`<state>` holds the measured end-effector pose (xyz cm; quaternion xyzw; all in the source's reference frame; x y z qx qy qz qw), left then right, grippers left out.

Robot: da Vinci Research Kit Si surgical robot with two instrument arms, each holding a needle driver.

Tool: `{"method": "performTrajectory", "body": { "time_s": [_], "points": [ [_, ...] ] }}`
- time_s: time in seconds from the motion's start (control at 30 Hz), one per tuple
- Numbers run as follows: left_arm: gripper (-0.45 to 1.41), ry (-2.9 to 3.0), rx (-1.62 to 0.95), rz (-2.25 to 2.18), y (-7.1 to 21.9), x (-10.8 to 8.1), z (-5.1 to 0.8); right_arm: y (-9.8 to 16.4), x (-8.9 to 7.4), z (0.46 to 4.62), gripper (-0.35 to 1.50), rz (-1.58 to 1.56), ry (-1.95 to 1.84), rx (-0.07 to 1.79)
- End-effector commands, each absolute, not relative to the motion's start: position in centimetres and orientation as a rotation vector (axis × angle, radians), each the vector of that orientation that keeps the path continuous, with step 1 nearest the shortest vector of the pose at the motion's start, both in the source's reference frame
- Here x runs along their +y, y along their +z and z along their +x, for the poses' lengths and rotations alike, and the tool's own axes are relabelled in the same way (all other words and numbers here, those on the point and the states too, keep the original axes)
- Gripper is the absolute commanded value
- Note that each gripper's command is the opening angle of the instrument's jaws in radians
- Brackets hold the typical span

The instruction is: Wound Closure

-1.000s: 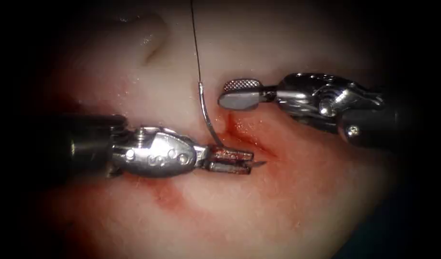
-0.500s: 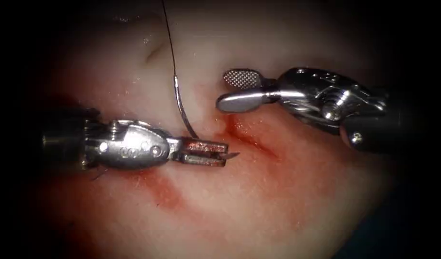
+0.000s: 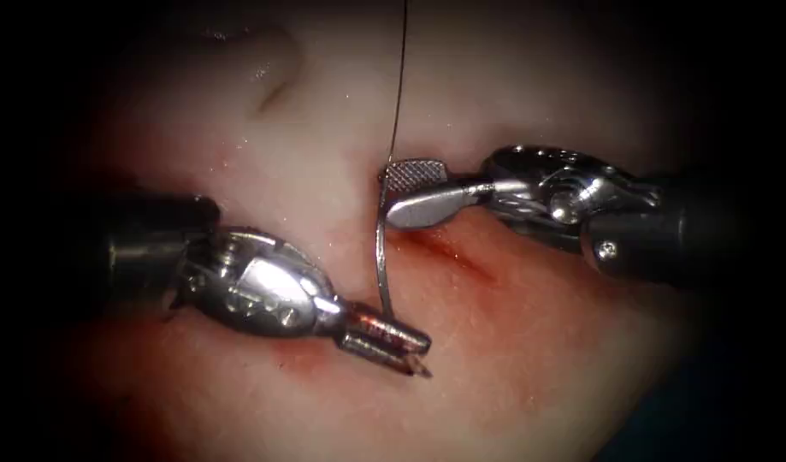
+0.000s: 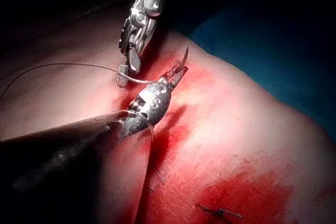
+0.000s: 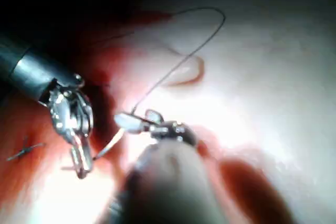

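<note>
My left tool (image 3: 416, 355) comes in from the left and is shut on the curved needle (image 3: 380, 257) close to its point, which sticks out just past the jaws. The needle stands free of the tissue (image 3: 529, 359), arching up to its tail. My right tool (image 3: 391, 195) is open there, its jaw tips either side of the needle's tail. The thread (image 3: 398, 77) runs straight up from the tail. The cut (image 3: 448, 250) is a red line just right of the needle. In the left wrist view my left tool (image 4: 176, 73) holds the needle with the point (image 4: 185, 56) showing.
Red fluid stains the tissue around the cut and below my left tool. An earlier stitch (image 4: 220, 212) with short cut ends sits further along the tissue, also seen as a stitch (image 5: 23, 150) in the right wrist view. The thread (image 5: 194, 30) loops over pale tissue.
My left tool has swung down and to the right, turning the needle upright. The right tool has moved down and left to the needle's tail. The thread has swung to the right.
</note>
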<state>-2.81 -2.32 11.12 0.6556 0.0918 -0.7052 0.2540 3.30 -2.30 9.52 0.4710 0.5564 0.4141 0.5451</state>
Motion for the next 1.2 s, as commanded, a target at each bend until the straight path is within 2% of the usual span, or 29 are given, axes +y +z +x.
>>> {"method": "performTrajectory", "body": {
  "time_s": [0.03, 0.23, 0.5, 1.2],
  "points": [
    [-0.45, -1.924, 0.234, 1.78, 11.18, -2.31, -2.84, 9.58, -2.28, 3.33, 0.81, 1.108, 0.989, 1.321],
    [-0.45, -1.922, 0.18, 1.762, 11.18, -2.29, -2.76, 9.63, -2.29, 3.27, 0.81, 1.111, 1.01, 1.296],
    [-0.45, -1.907, 0.157, 1.754, 11.19, -2.3, -2.76, 9.58, -2.43, 3.42, 0.83, 1.22, 1.012, 1.311],
    [-0.45, -1.872, 0.099, 1.714, 11.22, -2.32, -2.77, 9.53, -2.53, 3.63, 0.81, 1.257, 1.022, 1.328]
  ]
}}
